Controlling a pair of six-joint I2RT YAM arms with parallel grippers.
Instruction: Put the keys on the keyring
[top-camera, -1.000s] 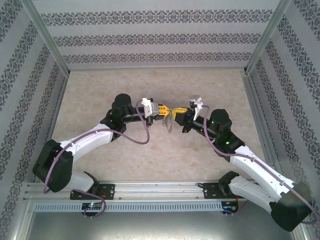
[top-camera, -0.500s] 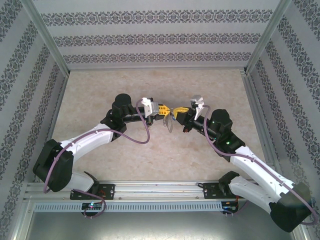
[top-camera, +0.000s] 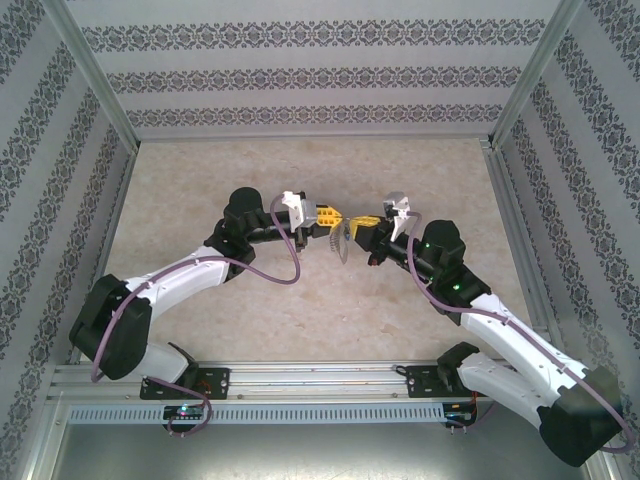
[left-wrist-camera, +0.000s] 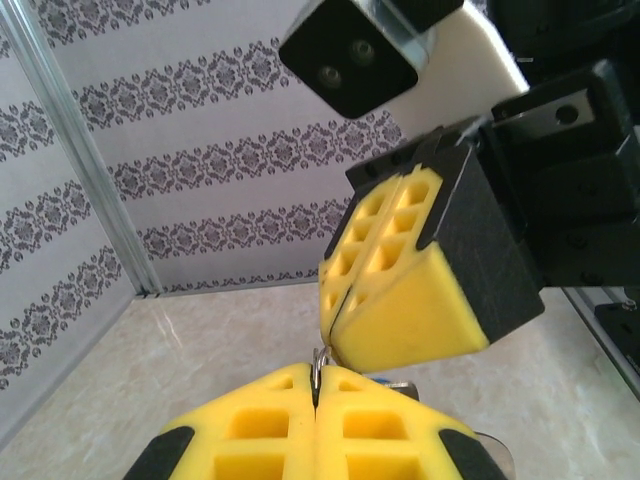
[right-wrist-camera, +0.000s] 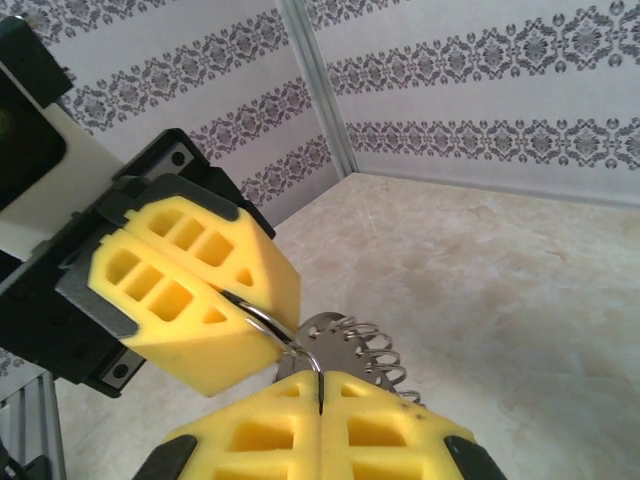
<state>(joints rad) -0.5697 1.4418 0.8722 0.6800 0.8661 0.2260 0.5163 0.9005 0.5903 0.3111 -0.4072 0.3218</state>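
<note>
Both pairs of yellow jaws were pressed together on the thin wire of one grey keyring (right-wrist-camera: 352, 345). The two grippers, left gripper (top-camera: 336, 219) and right gripper (top-camera: 351, 228), met tip to tip over the middle of the table (top-camera: 300, 310). The keyring's toothed, coiled edge hung under the pinch, its long axis running toward the near edge.

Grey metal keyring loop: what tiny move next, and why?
The right end effector and left end effector are both shut on the thin grey metal keyring loop, pads nearly touching, so probably a slight right-side twist to spread the loop.
</note>
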